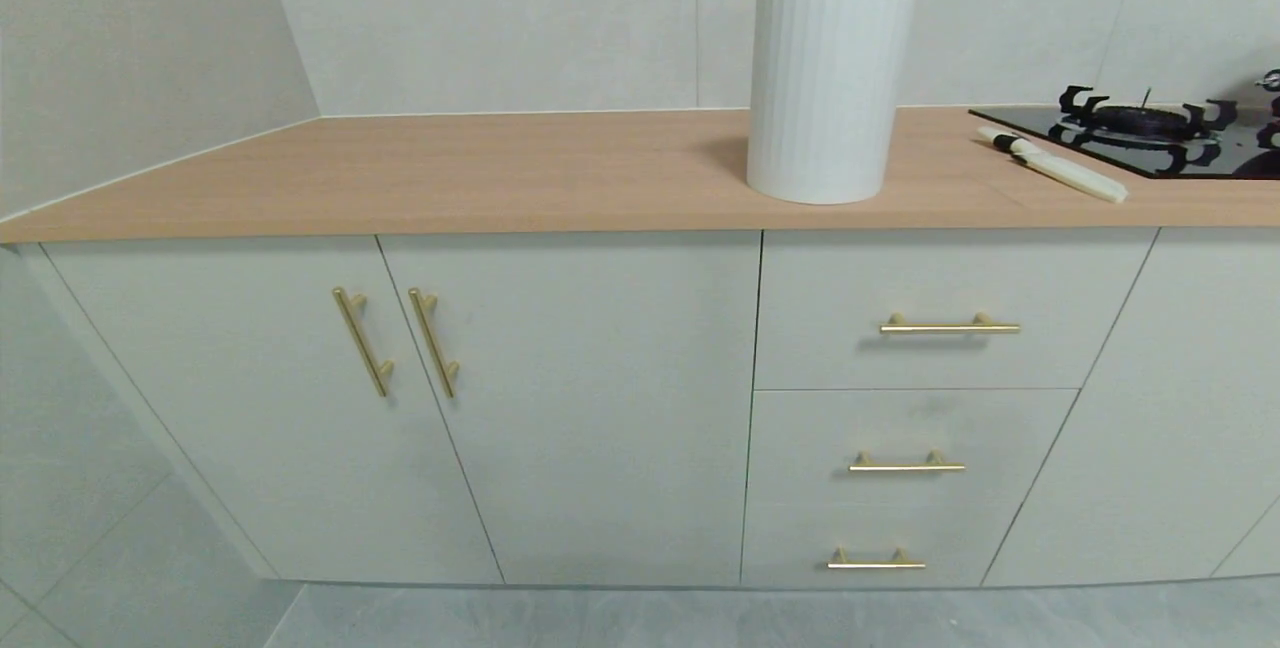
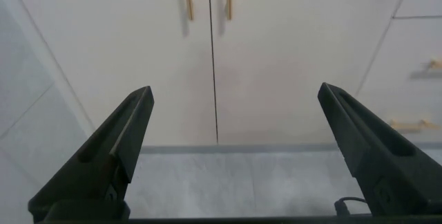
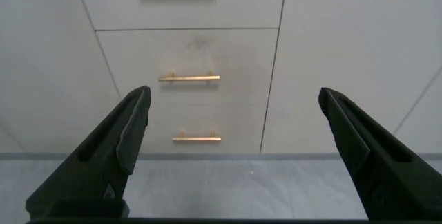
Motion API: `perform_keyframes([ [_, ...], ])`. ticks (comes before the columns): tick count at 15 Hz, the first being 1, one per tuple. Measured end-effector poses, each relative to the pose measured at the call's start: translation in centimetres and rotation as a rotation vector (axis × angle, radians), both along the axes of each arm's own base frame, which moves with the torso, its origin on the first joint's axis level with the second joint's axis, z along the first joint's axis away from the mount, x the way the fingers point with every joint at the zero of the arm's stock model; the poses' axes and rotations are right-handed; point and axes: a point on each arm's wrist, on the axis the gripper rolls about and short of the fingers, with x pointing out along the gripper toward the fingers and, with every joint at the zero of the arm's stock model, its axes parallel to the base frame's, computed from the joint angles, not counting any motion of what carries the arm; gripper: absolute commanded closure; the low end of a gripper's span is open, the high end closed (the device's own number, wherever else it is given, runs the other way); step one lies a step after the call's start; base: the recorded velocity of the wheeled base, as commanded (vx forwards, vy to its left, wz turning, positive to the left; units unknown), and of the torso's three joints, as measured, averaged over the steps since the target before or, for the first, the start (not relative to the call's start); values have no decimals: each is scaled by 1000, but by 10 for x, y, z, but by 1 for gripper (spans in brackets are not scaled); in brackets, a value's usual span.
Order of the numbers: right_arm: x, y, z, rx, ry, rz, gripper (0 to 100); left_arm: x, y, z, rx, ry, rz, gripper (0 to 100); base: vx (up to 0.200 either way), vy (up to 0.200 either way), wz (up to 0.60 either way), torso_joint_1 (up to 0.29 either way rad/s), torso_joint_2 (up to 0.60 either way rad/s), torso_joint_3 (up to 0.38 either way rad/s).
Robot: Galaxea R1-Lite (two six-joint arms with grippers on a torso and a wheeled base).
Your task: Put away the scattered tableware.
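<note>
The left claw [image 2: 235,91] hangs with its dark fingers spread wide and nothing between them, facing the pale double cupboard doors [image 2: 276,58] below and left of the tall white ribbed cylinder canister [image 1: 825,88]. The right claw [image 3: 233,92] is just as wide apart and empty, before the stack of brass-handled drawers [image 3: 193,51] directly beneath the canister. The canister stands on the light wooden surface [image 1: 500,173]. Right of the canister lies a long pale cream utensil [image 1: 1055,166], just beside the black gas hob [image 1: 1140,133].
</note>
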Motion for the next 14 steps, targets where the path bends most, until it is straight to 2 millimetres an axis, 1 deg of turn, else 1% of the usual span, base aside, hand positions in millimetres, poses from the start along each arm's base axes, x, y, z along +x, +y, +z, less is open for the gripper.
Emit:
perform_keyframes([
  [11,0,0,0,0,0,0,0,0,0,0,0,0,0,0,200,0,0,4,3,4],
  [14,0,0,0,1,0,0,0,0,0,0,-1,0,0,0,0,0,0,0,0,0],
])
